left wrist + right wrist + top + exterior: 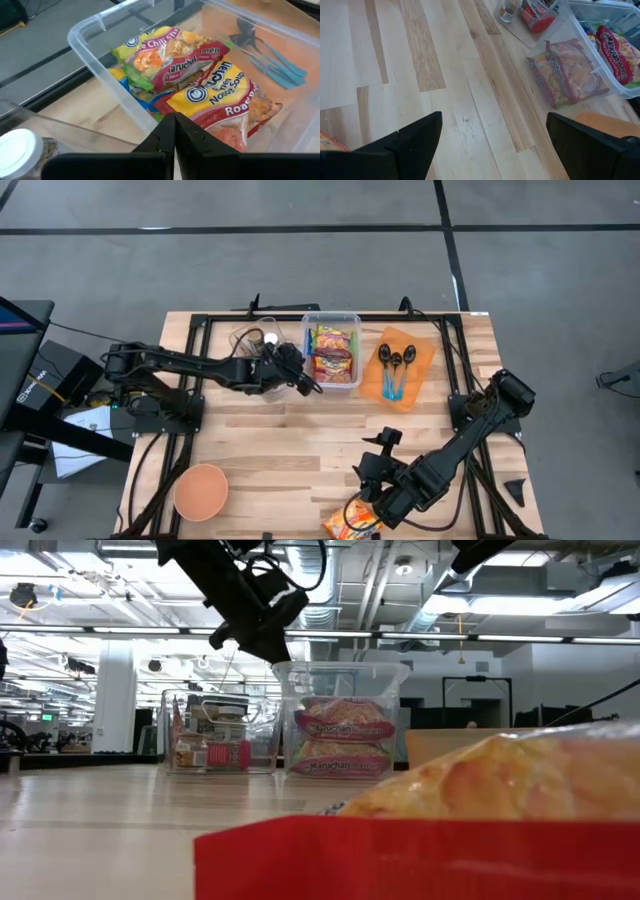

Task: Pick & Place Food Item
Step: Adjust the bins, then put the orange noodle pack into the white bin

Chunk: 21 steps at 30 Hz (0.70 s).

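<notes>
A clear bin [332,320] at the table's far middle holds several ramen packets [200,75], which also show through its wall in the low view [343,745]. My left gripper [308,383] hangs shut and empty beside the bin's left wall, above rim height [258,635]; in its wrist view [175,131] the packets lie beyond it. Another ramen packet [350,525] lies flat at the table's near edge and fills the low view's foreground [480,790]. My right gripper [376,458] is open wide and empty over bare table [490,145], just far of that packet.
A clear container [255,345] with small jars stands left of the bin. An orange mat [402,365] with dark spoons lies to the bin's right. An orange bowl [200,490] stands at the near left. Bare wood lies between the bin and the near packet.
</notes>
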Each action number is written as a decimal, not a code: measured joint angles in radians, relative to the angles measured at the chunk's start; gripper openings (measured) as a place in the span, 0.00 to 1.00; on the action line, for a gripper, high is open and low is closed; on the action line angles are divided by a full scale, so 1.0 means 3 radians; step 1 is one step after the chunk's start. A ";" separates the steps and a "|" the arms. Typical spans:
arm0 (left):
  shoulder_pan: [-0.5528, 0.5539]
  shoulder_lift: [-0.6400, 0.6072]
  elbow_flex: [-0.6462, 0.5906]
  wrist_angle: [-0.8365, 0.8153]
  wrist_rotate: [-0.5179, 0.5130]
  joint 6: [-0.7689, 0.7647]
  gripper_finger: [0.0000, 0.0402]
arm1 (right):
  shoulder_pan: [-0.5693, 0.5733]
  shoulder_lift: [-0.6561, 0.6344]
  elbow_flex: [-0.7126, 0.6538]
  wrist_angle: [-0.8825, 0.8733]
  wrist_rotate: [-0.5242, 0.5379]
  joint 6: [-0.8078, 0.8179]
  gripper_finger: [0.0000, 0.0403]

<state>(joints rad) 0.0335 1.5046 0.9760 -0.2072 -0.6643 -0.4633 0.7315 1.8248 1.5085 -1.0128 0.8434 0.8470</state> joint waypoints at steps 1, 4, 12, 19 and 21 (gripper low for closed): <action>-0.0003 -0.0025 0.0000 -0.0012 -0.0002 0.0000 0.00 | 0.0000 0.0000 0.0000 -0.0001 -0.0002 -0.0001 0.88; -0.0038 -0.0052 0.0001 0.0057 -0.0005 0.0038 0.00 | 0.0000 0.0000 0.0000 -0.0002 -0.0004 0.0009 0.88; -0.0418 -0.0187 0.0005 0.0235 0.0194 0.0559 0.00 | 0.0077 0.0000 0.0000 -0.0160 -0.0021 0.0127 0.88; -0.1098 -0.0219 -0.0026 0.0148 0.0640 0.0965 0.00 | 0.0234 0.0000 0.0000 -0.0524 -0.0072 0.0470 0.88; -0.1326 -0.0219 -0.0025 0.0165 0.0680 0.1100 0.00 | 0.0289 0.0000 0.0000 -0.0533 -0.0176 0.0469 0.88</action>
<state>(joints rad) -0.3643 1.4387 0.9684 -0.1575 -0.4603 -0.1332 0.8183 1.8248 1.5085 -1.1726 0.7907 0.9878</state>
